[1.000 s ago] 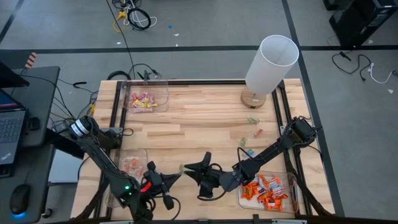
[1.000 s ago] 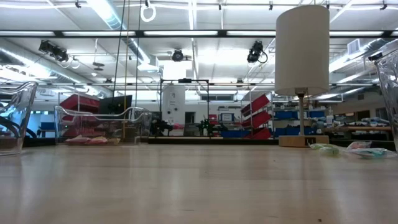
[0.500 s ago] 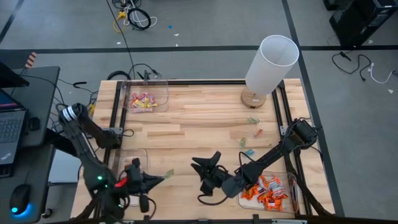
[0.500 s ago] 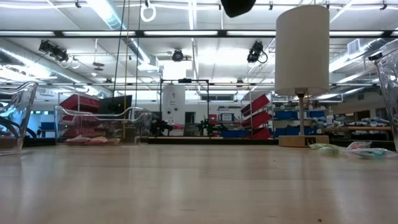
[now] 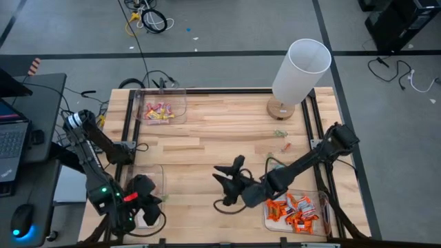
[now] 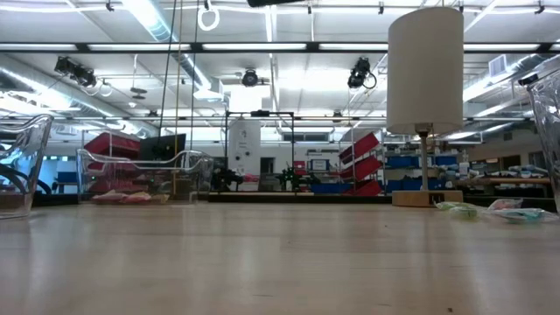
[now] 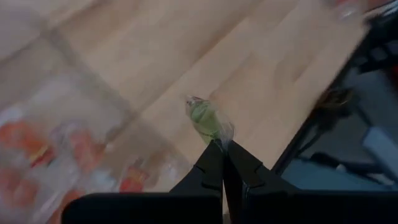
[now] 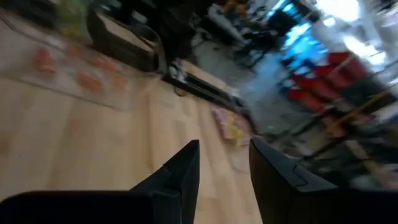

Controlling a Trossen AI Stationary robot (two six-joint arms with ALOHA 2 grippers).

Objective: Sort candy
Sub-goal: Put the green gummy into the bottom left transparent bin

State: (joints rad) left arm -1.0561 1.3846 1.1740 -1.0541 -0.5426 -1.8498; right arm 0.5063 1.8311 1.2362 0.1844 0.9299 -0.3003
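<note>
Left wrist view: left gripper (image 7: pixel 222 149) pinches green candy (image 7: pixel 208 120).

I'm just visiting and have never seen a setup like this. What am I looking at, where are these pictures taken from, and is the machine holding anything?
These are two dark robot arms at a wooden table, sorting wrapped sweets into clear bins. One picture looks straight down from above, one looks level across the table top, and two come from cameras on the arms' wrists.

The left gripper has its jaws shut on a green sweet, hanging over the table beside the bin of pale and red sweets. The right gripper is over the middle of the table, jaws open and empty.

Also there: a bin of orange sweets, a bin of pink and yellow sweets, a few loose sweets and a white lamp.
</note>
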